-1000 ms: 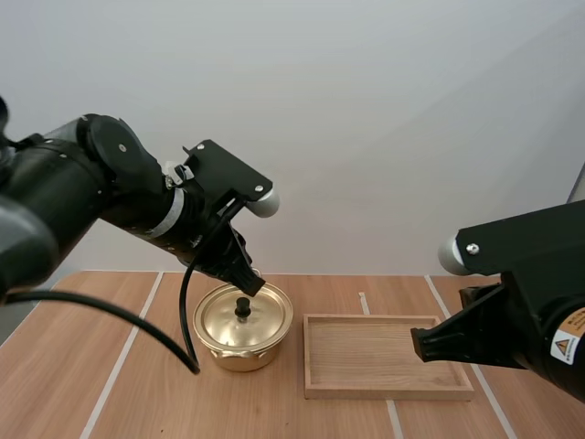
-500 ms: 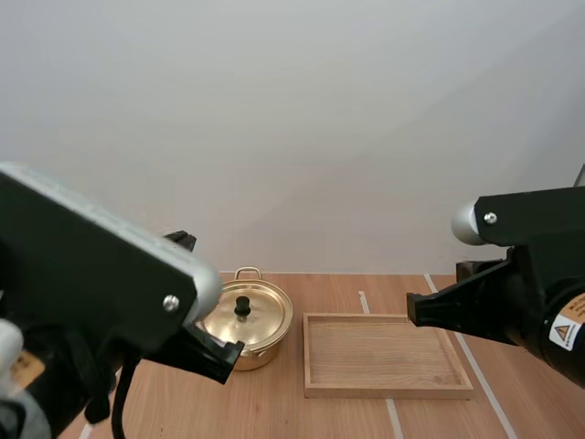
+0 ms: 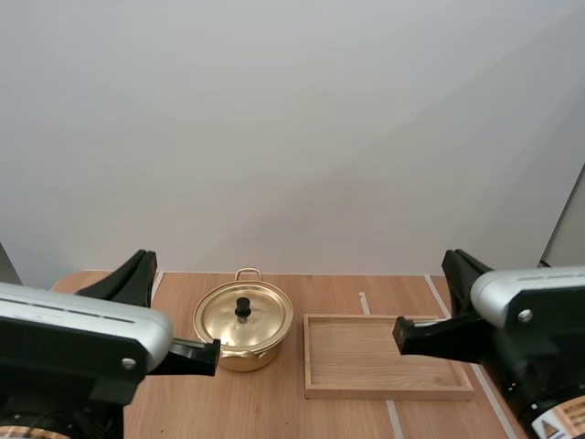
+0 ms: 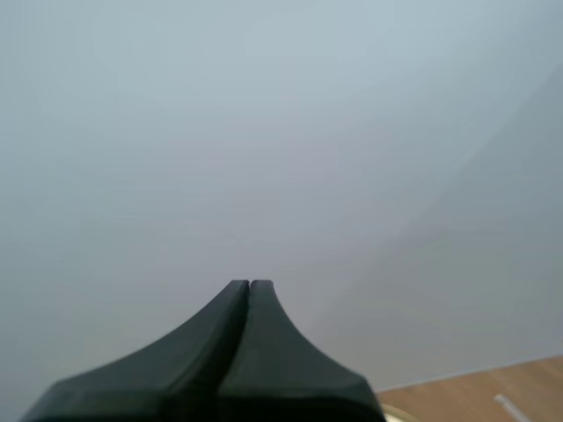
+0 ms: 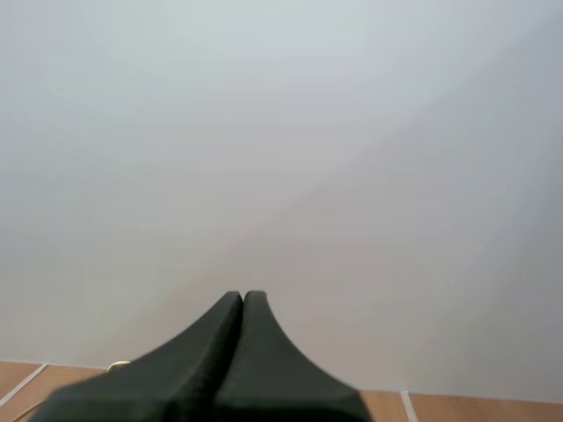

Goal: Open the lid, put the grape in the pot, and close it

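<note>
Gold pot (image 3: 242, 359) on counter (image 3: 274, 407), lid (image 3: 227, 320) seated, contents hidden; wooden tray (image 3: 384, 392) just beside pot; left pincer (image 4: 250, 286) and right pincer (image 5: 243, 297) both pressed together on nothing.

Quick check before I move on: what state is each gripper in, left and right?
Left gripper: closed, holding nothing.
Right gripper: closed, holding nothing.

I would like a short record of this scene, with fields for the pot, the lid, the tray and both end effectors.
pot: gold, on the table, left of the tray
lid: on the pot, black knob up
tray: wooden, beside the pot, not touching
left end effector: shut on nothing
right end effector: shut on nothing
</note>
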Robot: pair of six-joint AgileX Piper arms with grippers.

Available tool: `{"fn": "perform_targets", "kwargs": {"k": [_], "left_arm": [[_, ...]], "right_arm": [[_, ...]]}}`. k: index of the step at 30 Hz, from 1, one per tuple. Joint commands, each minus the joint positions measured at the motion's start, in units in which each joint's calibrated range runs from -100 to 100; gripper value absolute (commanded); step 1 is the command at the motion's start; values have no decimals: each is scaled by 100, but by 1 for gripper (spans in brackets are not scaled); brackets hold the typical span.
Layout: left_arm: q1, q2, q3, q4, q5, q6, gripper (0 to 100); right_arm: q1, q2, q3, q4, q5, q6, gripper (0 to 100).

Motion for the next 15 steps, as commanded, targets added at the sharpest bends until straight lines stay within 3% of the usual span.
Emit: {"fn": "perform_targets", "kwargs": {"k": [1,6,10,11,15], "left_arm": [[7,-12,618,231,-519,-60,0],[7,-12,1684,-44,-1295,-98,0],[7,-12,2309,-32,-1510,-98,0],[7,-12,2309,-45,-701,-98,0],[7,-12,2309,-48,22,-662,0]], "right_arm": [[-45,12,888,16,-1004,8,0],[-231,26,2247,16,-1458,8,0],[-452,26,2673,52,-1941,8,0],[-505,26,2673,208,-1485,45,0],[-666,26,2673,313,-747,46,0]]}}
